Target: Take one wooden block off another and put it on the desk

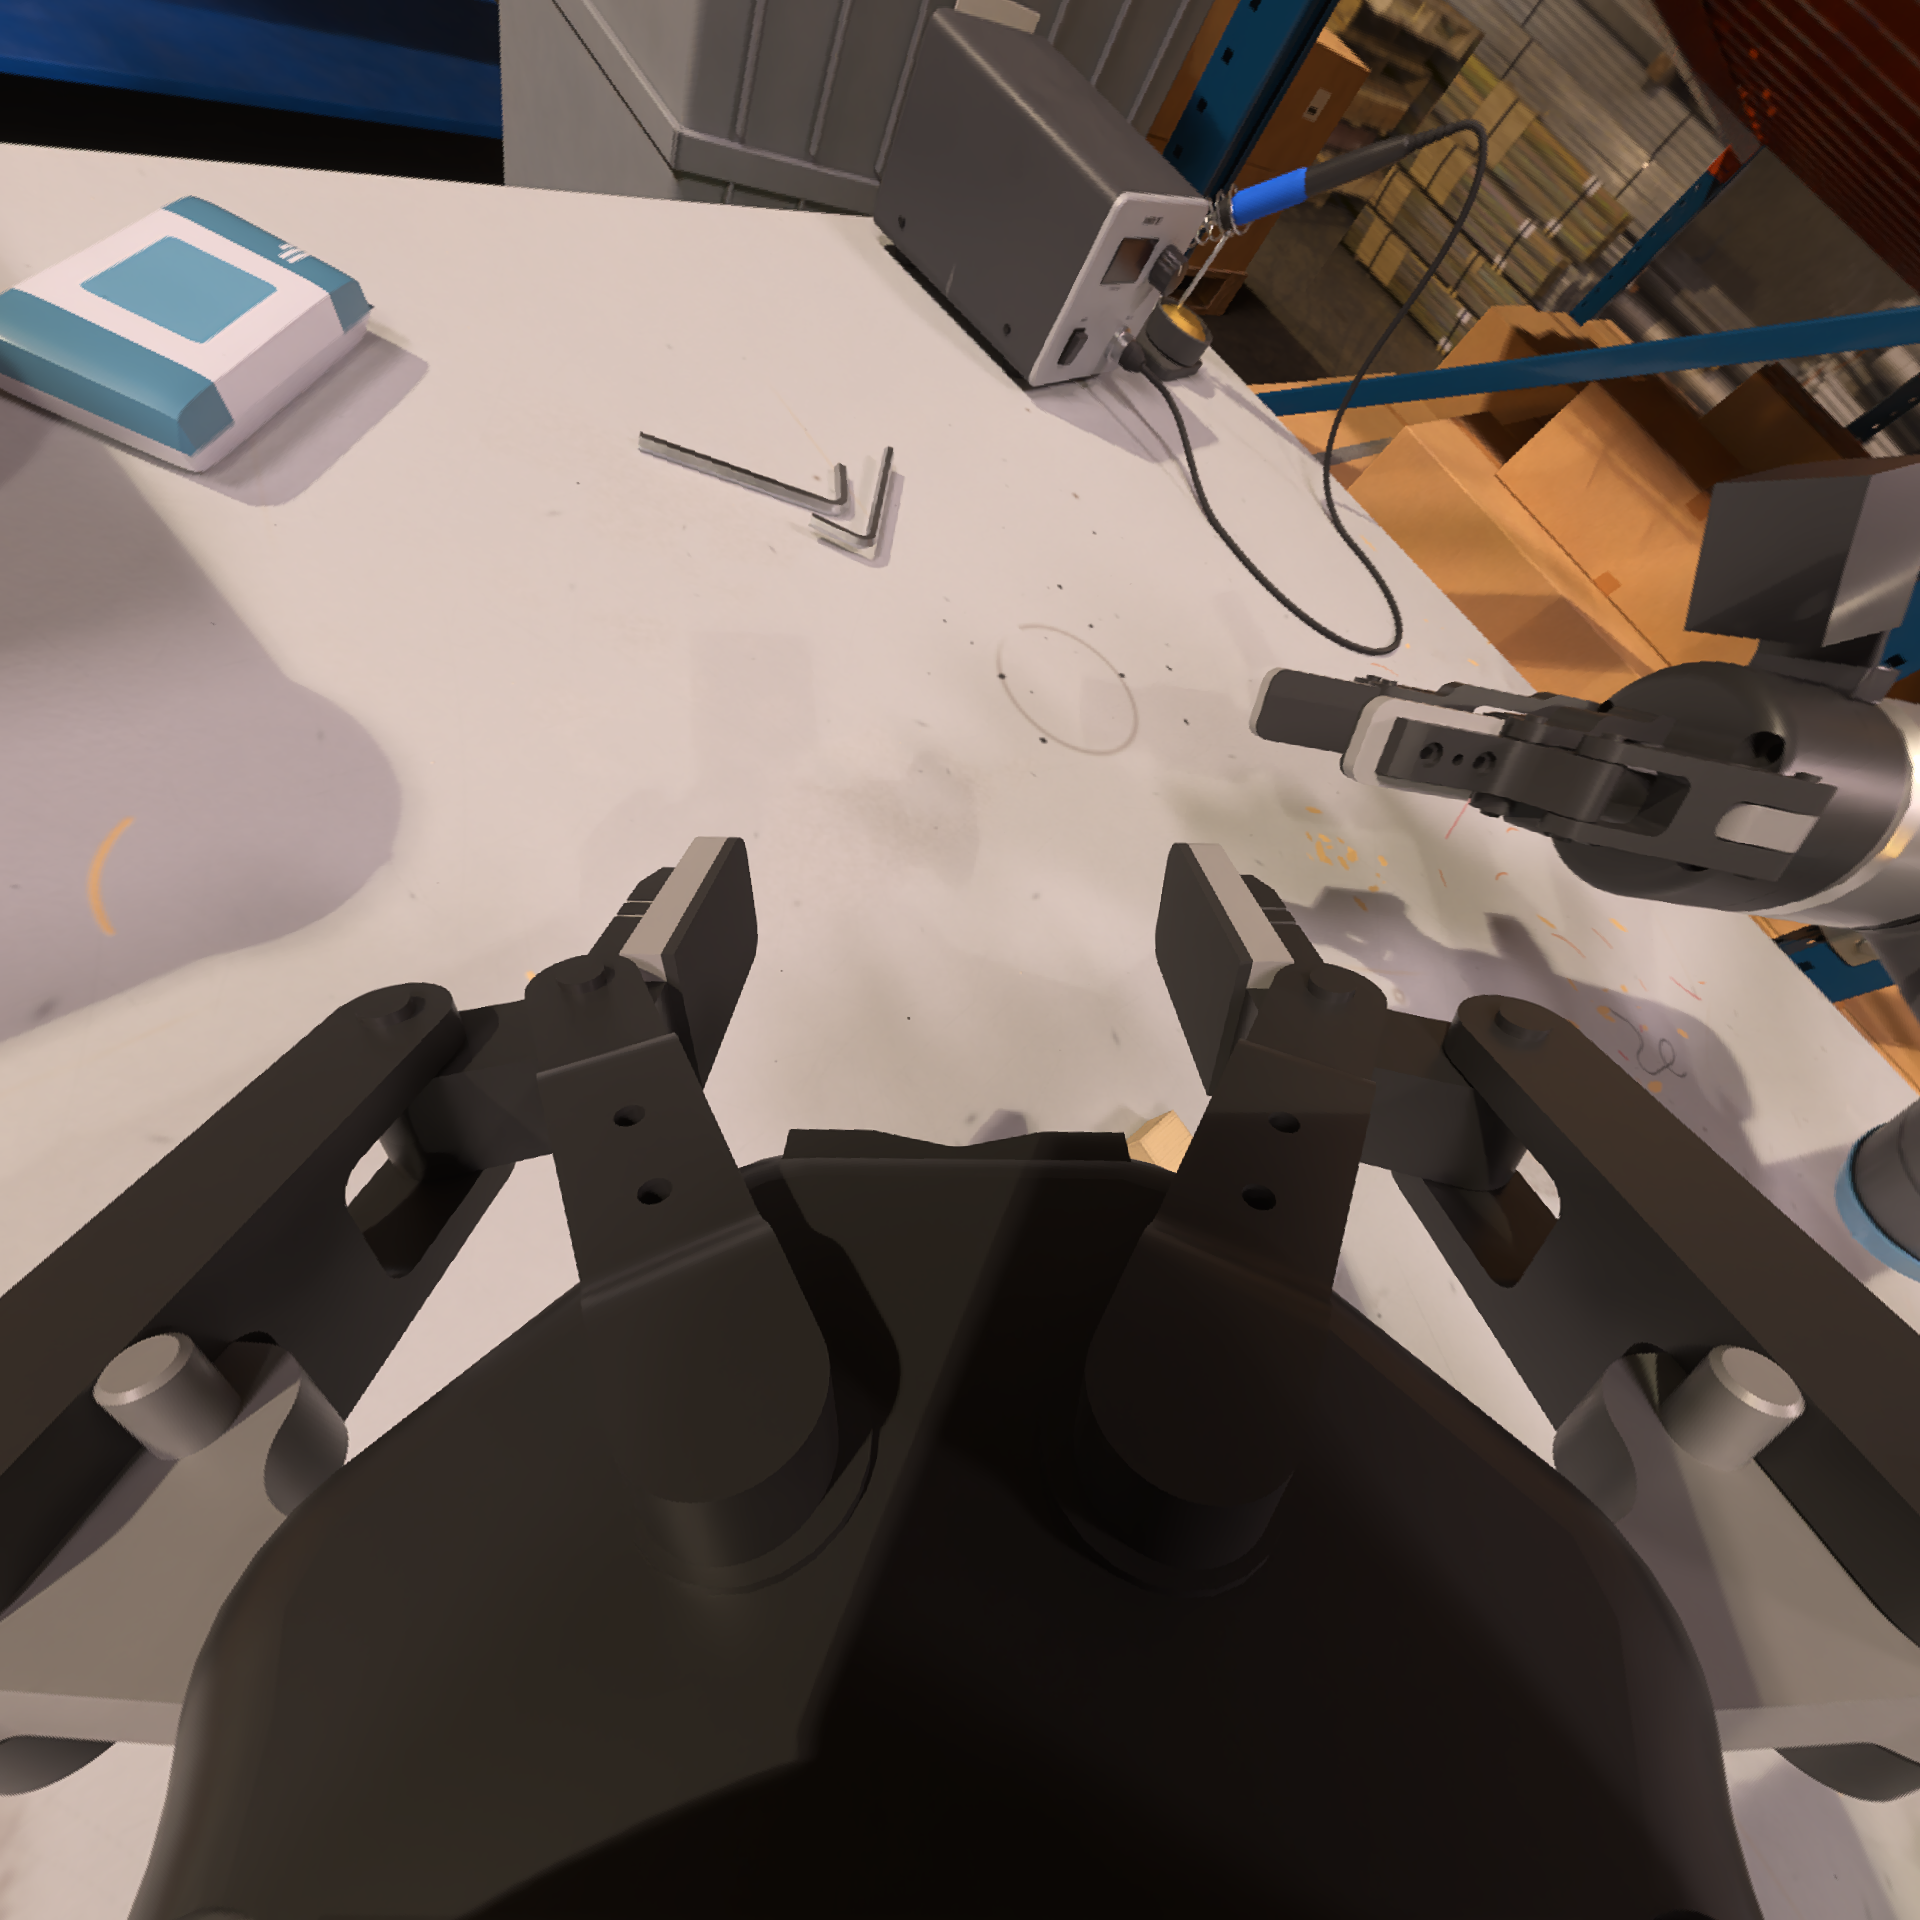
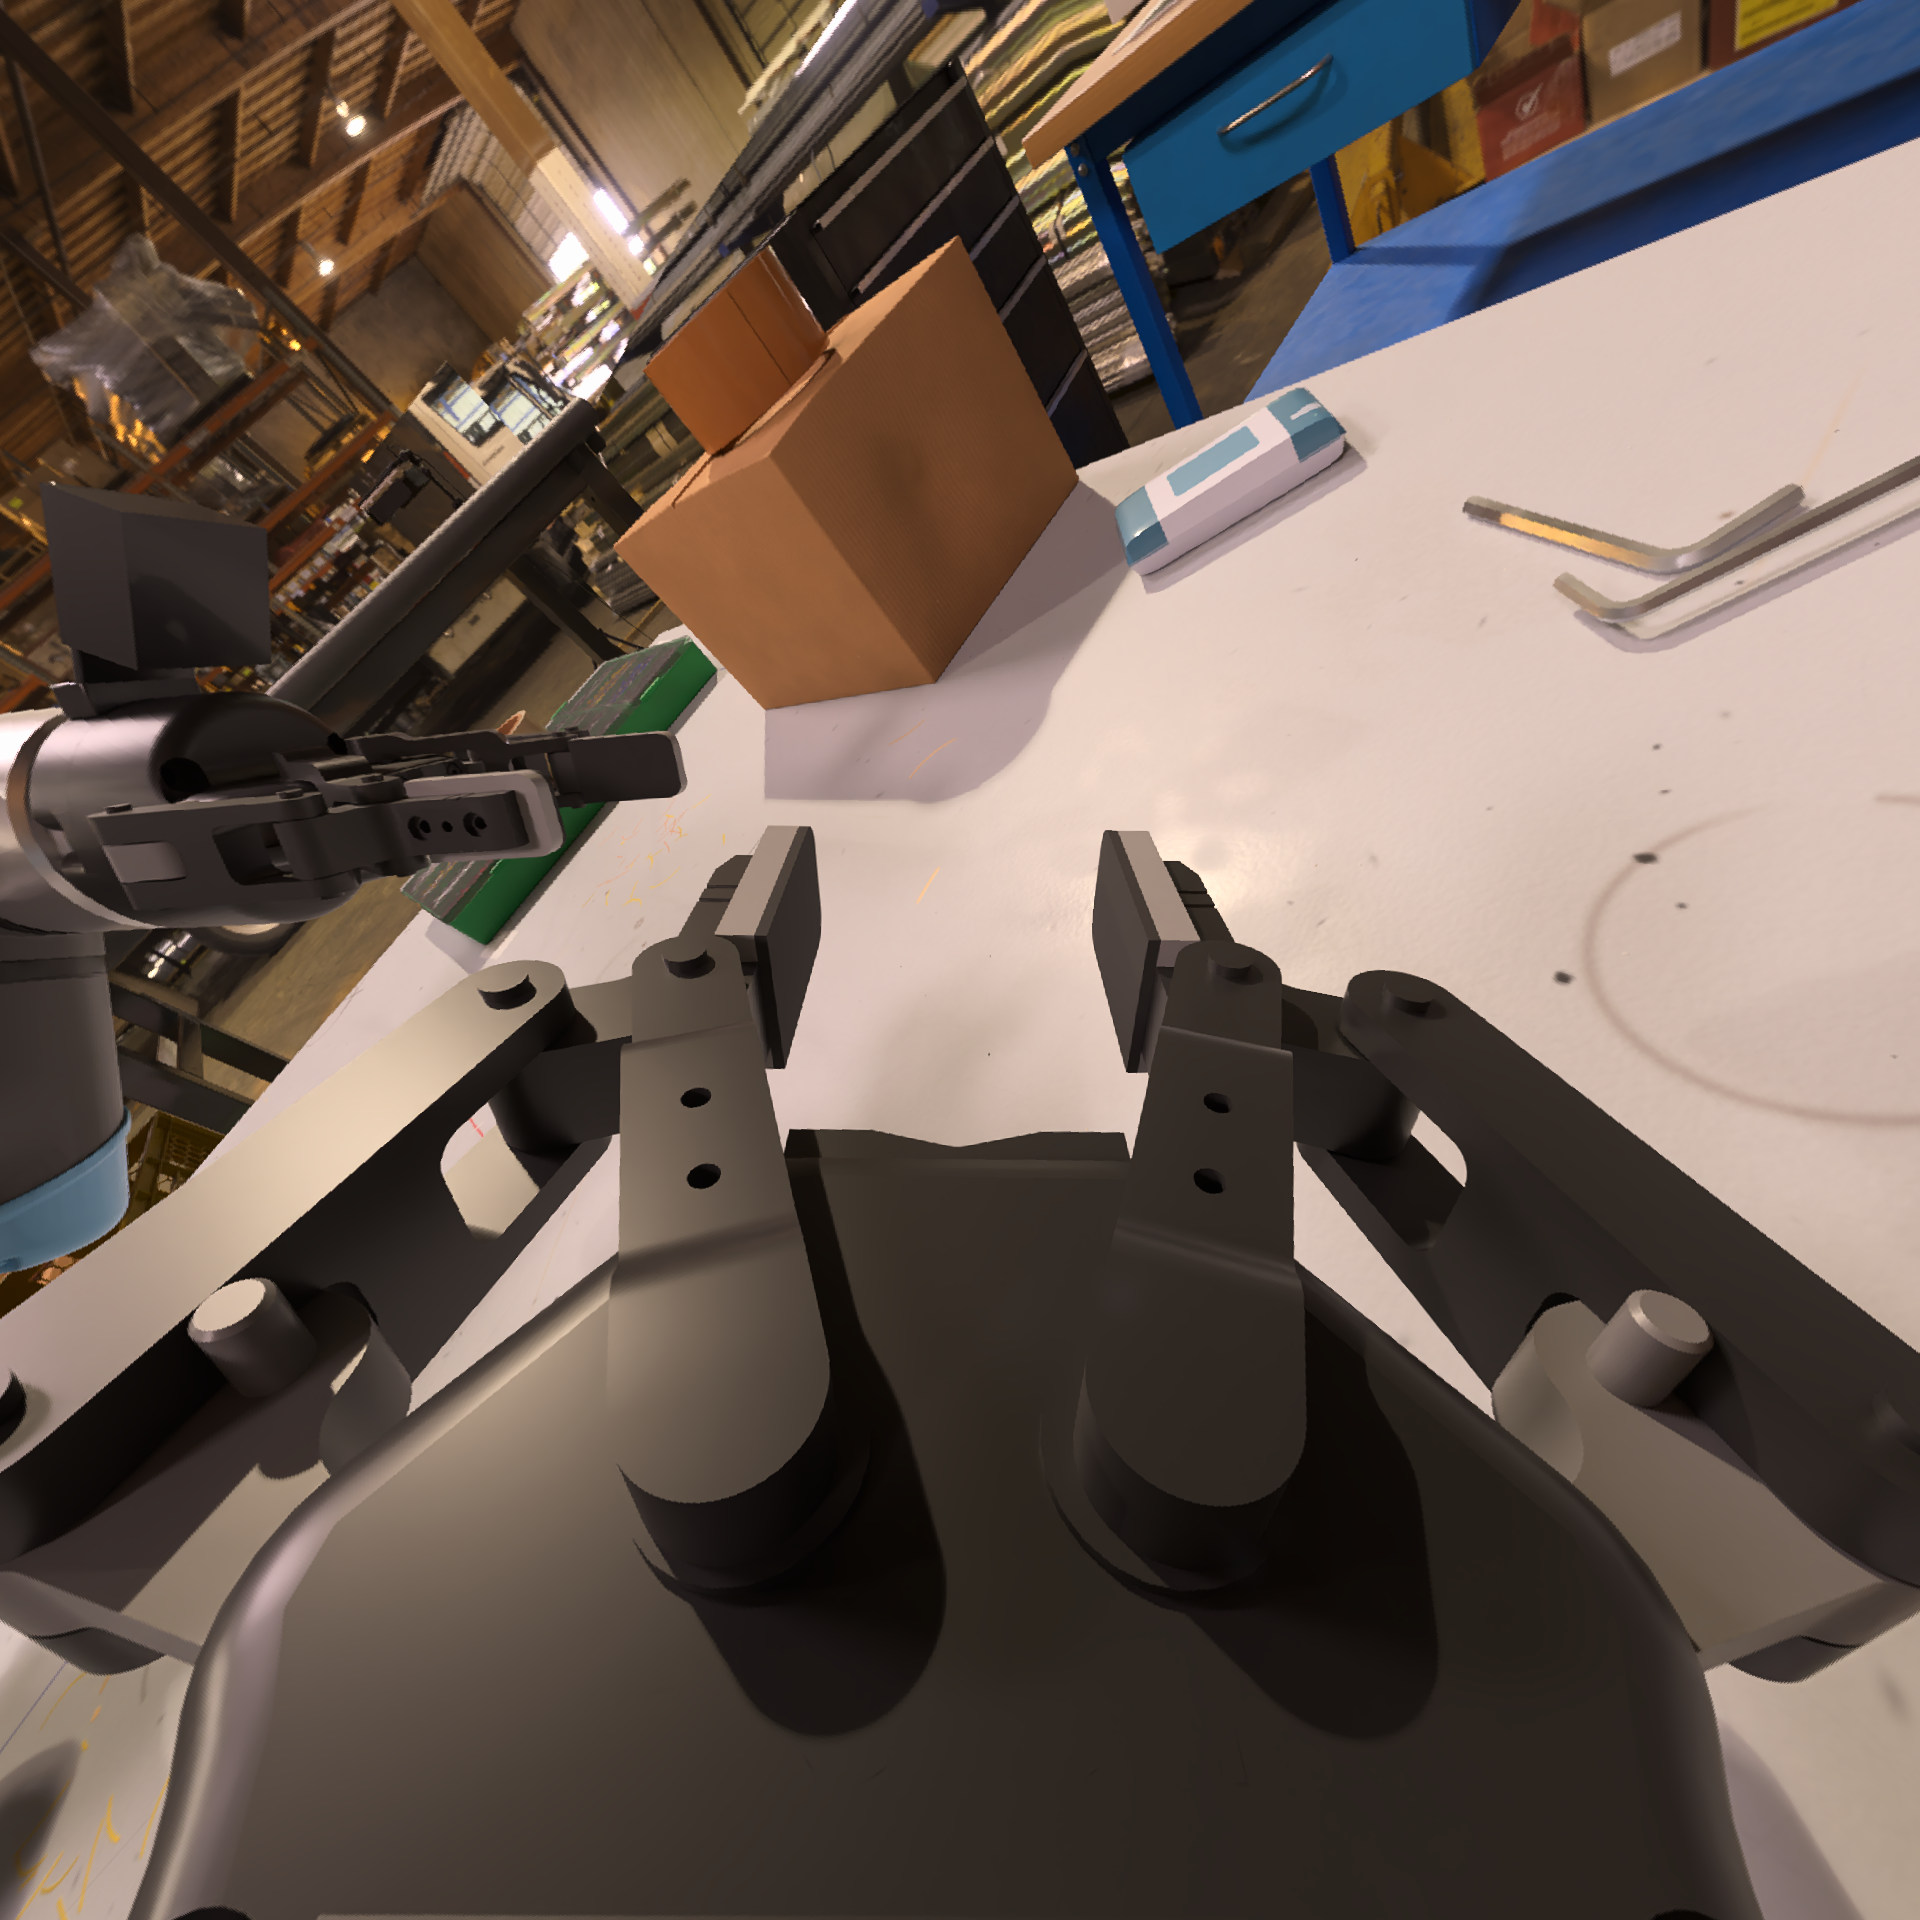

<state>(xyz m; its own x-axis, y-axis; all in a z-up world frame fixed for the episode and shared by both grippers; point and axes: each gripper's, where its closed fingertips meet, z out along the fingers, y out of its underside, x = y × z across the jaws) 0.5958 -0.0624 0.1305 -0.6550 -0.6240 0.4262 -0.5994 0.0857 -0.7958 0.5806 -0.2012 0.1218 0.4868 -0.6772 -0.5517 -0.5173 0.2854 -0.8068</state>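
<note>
In the left wrist view only a small corner of a pale wooden block (image 1: 1158, 1138) shows, low behind my left gripper's body, just inside the right finger. The rest of the blocks is hidden. My left gripper (image 1: 956, 914) is open and empty above the white desk (image 1: 520, 675). My right gripper (image 2: 956, 914) is open and empty over the desk (image 2: 1351, 831). Each gripper also shows side-on in the other's view, the right one (image 1: 1288, 717) and the left one (image 2: 644, 769). No block shows in the right wrist view.
Two hex keys (image 1: 810, 494) lie mid-desk, also seen from the right (image 2: 1683, 561). A white and teal packet (image 1: 177, 322) lies far left. A grey soldering station (image 1: 1029, 208) with its cable stands at the back. A cardboard box (image 2: 842, 499) and a green board (image 2: 582, 769) sit near the desk edge.
</note>
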